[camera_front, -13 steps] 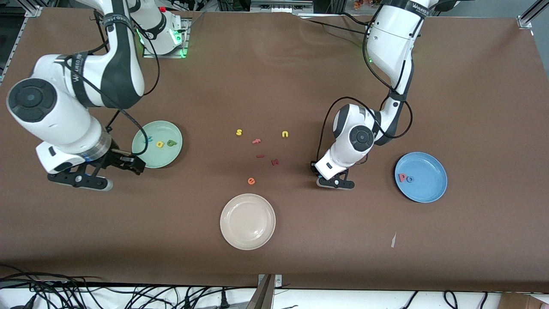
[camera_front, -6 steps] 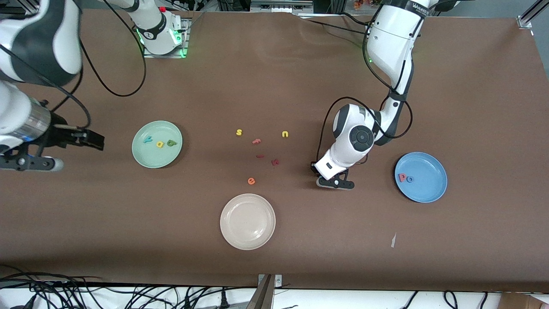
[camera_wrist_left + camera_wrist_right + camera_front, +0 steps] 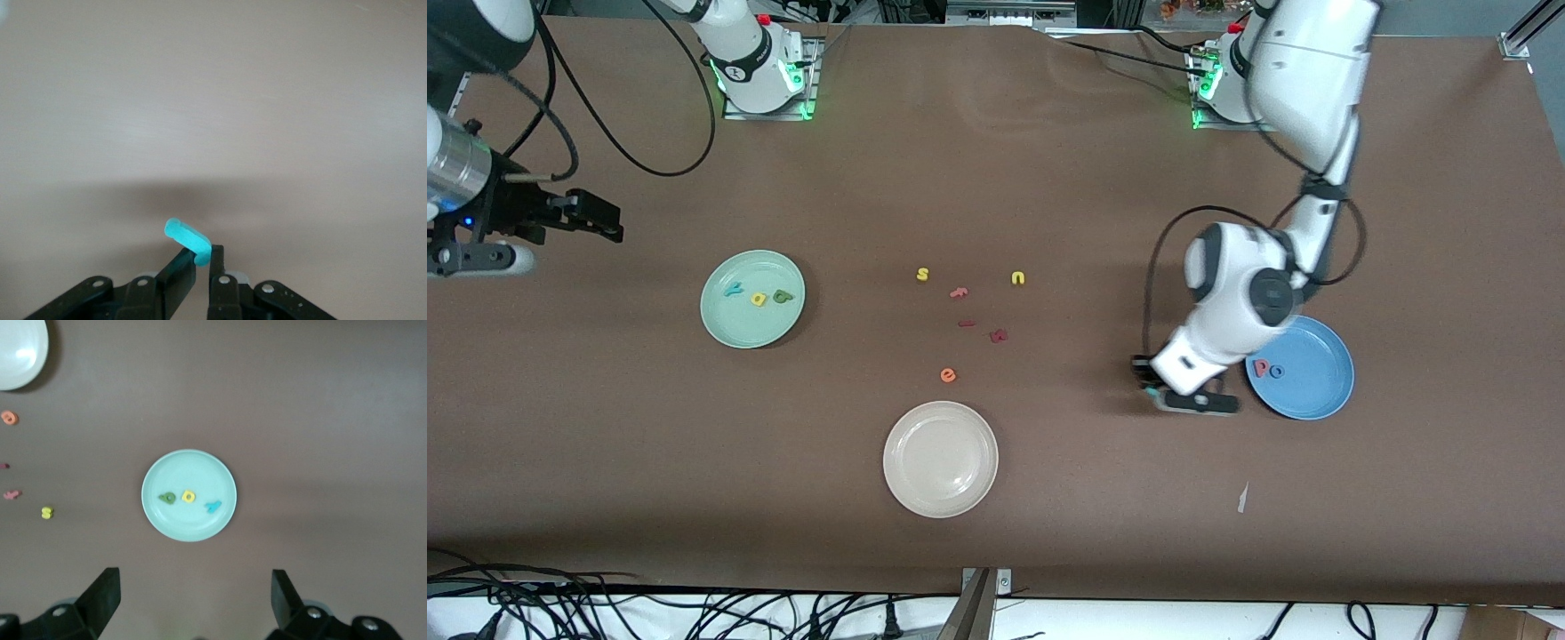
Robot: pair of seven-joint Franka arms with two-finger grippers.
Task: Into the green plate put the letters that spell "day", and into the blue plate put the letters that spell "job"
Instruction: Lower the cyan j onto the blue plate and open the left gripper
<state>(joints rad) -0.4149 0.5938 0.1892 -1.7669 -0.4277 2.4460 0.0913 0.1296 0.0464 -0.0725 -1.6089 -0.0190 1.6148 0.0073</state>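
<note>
**"j" lifted, heading for the blue plate**

Our left pincer [image 3: 1197, 402] has closed on the teal "j" [image 3: 188, 241] and moved from mid-surface to just beside the blue plate [image 3: 1316, 391], where "b" [image 3: 1261, 366] and "o" [image 3: 1277, 372] lie. Our right pincer [image 3: 193, 597] has withdrawn, wide open, toward the right arm's edge; "day" sits in the green plate [image 3: 729, 322]. We judge one drop remains.

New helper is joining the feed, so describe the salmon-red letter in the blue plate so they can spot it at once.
Find the blue plate at the left arm's end of the table. Two letters lie in it side by side; the salmon-red "b" is the one toward the table's middle, unlike the blue "o" touching it.
</note>
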